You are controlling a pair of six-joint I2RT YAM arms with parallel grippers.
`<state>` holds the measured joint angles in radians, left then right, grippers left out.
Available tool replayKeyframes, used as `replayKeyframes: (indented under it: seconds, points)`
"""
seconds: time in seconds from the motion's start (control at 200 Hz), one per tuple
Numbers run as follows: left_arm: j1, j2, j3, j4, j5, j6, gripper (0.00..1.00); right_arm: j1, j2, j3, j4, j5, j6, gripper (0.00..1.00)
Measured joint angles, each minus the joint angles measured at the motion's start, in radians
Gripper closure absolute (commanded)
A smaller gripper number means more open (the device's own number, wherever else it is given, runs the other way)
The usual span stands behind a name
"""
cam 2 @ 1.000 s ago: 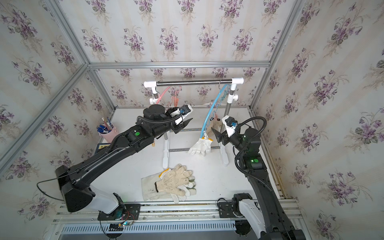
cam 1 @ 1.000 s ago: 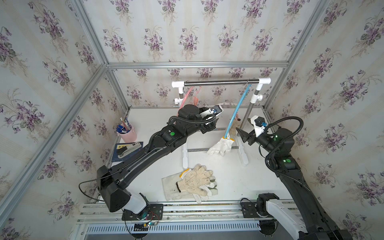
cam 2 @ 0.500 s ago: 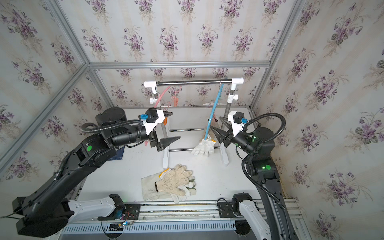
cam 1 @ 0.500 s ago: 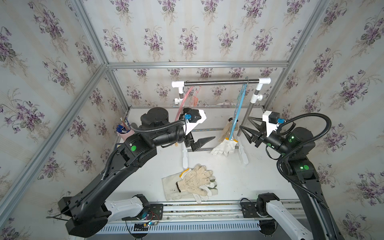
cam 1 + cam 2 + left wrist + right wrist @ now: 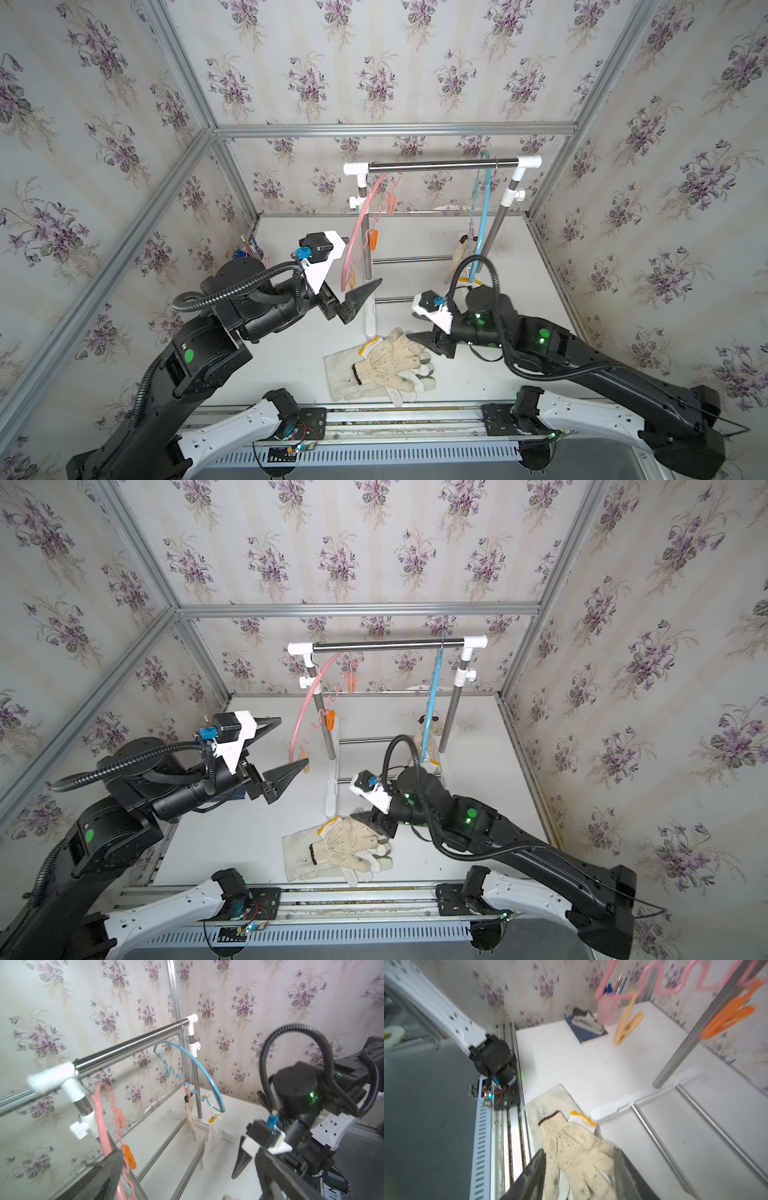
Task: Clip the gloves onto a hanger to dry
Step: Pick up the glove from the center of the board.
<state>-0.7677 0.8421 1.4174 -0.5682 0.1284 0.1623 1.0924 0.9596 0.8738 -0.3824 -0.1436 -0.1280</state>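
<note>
Pick-up in hand: the right gripper (image 5: 580, 1153) hangs half-open astride the dirty beige glove (image 5: 390, 361), topmost of the pile (image 5: 343, 374) at the table's (image 5: 291, 353) near middle — next, lower and pinch that one alone — while the left gripper (image 5: 284, 744), wide and empty, hovers by the pink hanger (image 5: 361, 220).

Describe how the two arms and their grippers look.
Both the left arm and right arm are black, with white base links and green dots. A ribbed black cable hose arcs at each wrist. The left gripper and right gripper have dark wedge-shaped fingers and a white camera mount with a blue plug.
</note>
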Motion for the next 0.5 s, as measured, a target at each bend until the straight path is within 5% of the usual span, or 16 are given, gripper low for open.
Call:
replayKeyframes:
  seconds: [0.205, 0.5]
  points:
    - [0.000, -0.083, -0.085, -0.071, -0.120, -0.077, 0.01, 0.087, 0.085, -0.235, 0.157, 0.094, 0.111, 0.53]
    - [0.000, -0.096, -0.143, -0.247, -0.014, -0.149, 0.01, 0.146, 0.399, -0.108, 0.246, 0.055, 0.069, 0.52]
